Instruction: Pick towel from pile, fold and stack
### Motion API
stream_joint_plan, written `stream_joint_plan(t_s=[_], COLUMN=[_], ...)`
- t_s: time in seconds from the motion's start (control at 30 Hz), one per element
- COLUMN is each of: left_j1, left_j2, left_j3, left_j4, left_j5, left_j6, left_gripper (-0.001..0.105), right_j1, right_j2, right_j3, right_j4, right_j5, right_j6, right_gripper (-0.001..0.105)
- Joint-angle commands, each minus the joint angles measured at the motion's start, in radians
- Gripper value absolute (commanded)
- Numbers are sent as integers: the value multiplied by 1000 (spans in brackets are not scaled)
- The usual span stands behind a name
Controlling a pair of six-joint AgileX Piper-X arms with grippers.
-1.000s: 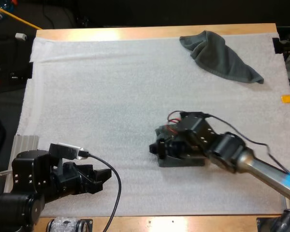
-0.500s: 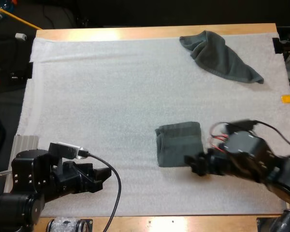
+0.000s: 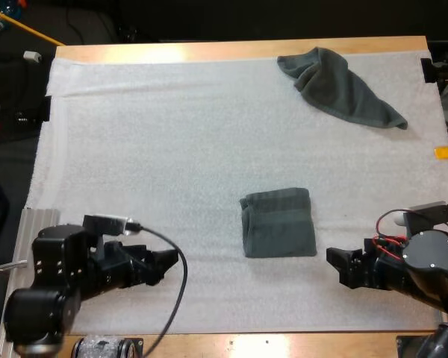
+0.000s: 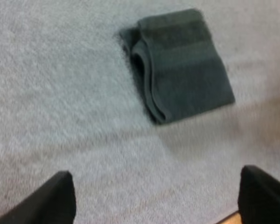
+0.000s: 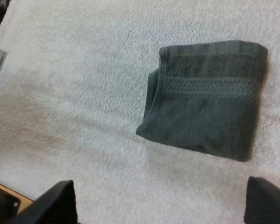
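Our left claw (image 3: 166,262) is open at the near left of the white mat (image 3: 172,134), fingers wide apart w/ nothing btwn them. Our right claw (image 3: 342,266) is open too, at the near right, close to the folded towel (image 3: 278,222) but not touching it. The folded towel lies flat on the mat, roughly btwn both claws. The crumpled towel (image 3: 340,86) sits at the tabletop's (image 3: 231,50) far right, well apart.

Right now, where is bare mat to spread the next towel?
Widest free patch: the left and middle of the mat, bordered by the crumpled towel far right and the folded towel near the front. A narrower strip lies between the towels. Tightest: the near edge, where the left end effector and right end effector flank the folded towel.
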State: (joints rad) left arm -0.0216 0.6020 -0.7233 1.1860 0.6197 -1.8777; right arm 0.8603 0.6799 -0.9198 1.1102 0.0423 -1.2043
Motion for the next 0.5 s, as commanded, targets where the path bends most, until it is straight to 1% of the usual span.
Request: stream_joint_plan(t_s=[0.0, 0.27, 0.33, 0.4, 0.47], left_j1=[2, -5, -28, -74, -118], left_j2=[15, 165, 198, 242, 283], left_j3=[10, 13, 13, 13, 13], left_j4=[-39, -116, -131, -162, -202], left_j5=[8, 22, 22, 22, 22], left_j6=[-28, -28, -28, -32, -56], left_gripper=[71, 71, 71, 71, 71], right_j1=[4, 4, 4, 4, 4], right_j2=[-5, -3, -3, -3, -3], right_j3=[-8, -8, -8, -8, -8], right_j4=[20, 39, 39, 39, 39], right_j5=[7, 7, 7, 7, 7], right_j6=[-4, -4, -4, -4, -4], right_gripper=[71, 71, 71, 71, 71])
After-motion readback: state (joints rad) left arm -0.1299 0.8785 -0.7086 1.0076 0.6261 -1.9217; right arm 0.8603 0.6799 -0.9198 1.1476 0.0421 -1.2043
